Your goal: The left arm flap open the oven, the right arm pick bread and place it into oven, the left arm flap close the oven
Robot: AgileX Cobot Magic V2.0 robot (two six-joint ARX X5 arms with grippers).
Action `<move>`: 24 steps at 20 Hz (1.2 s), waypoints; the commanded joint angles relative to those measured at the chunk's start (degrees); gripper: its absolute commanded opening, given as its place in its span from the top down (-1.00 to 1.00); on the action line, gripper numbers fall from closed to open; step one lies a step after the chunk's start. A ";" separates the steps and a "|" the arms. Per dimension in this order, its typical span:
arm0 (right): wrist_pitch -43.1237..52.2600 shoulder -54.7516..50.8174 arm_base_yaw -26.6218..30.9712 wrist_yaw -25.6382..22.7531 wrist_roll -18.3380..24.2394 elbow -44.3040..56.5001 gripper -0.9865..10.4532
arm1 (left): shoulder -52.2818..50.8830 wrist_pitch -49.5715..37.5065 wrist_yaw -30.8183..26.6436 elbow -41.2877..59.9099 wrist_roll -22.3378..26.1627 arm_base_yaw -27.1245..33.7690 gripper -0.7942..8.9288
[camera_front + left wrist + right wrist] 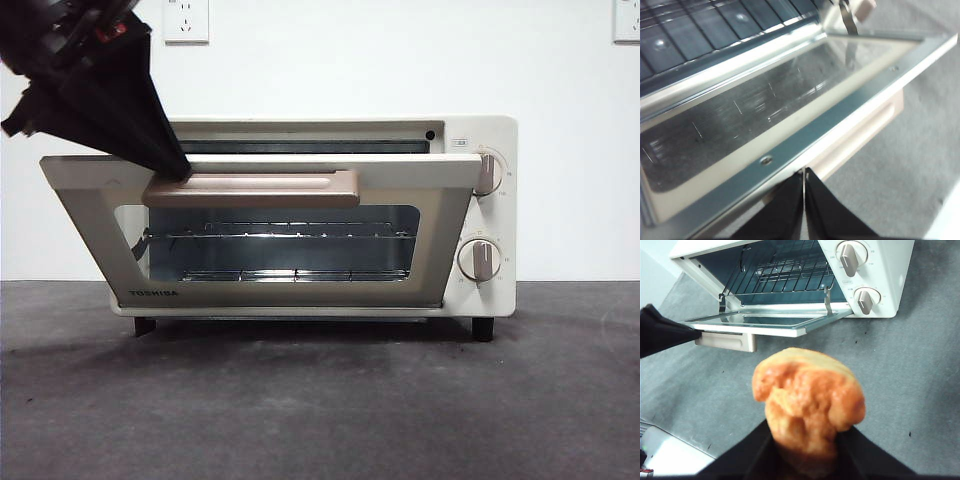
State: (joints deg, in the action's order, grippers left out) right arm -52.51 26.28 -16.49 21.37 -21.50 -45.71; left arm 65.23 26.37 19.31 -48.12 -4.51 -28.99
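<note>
Nearest, in the right wrist view, the right gripper [807,440] has its jaws clamped on the bread [807,397]. The bun sits between the fingers [747,452], its lower part pinched and its lumpy top standing clear above them. It is carried high above the table [920,390], well apart from the oven [790,280] and facing its opening, apparently so it can go straight in once the way is free.

Beyond that, the door [260,170] hangs part open, tilted outward from its bottom hinge. The left gripper [178,172] has its jaws pressed together to a single wedge tip. That tip rests on the door's upper edge, touching the end of the handle [250,188]; the left wrist view shows it at the door's metal rim [840,120]. Judged from this, the closed tip serves as a pusher to swing the door down, not as a grasp.

Farthest, the rack [785,275] inside is bare. The door is judged not yet fully lowered; insertion has not begun.
</note>
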 commanded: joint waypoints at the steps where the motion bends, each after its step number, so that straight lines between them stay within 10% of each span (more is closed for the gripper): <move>1: 0.39 0.11 -0.20 0.02 -0.55 -1.01 0.63 | -1.03 -3.10 -1.46 2.97 -4.46 -0.44 0.81; 24: 0.39 0.11 -0.20 -0.20 -0.11 -1.01 0.63 | -1.99 -7.41 -9.44 14.25 -11.02 -9.33 0.81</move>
State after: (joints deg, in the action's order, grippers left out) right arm -52.53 26.28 -16.49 21.04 -21.47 -45.71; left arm 62.61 19.44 10.00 -33.89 -15.62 -37.80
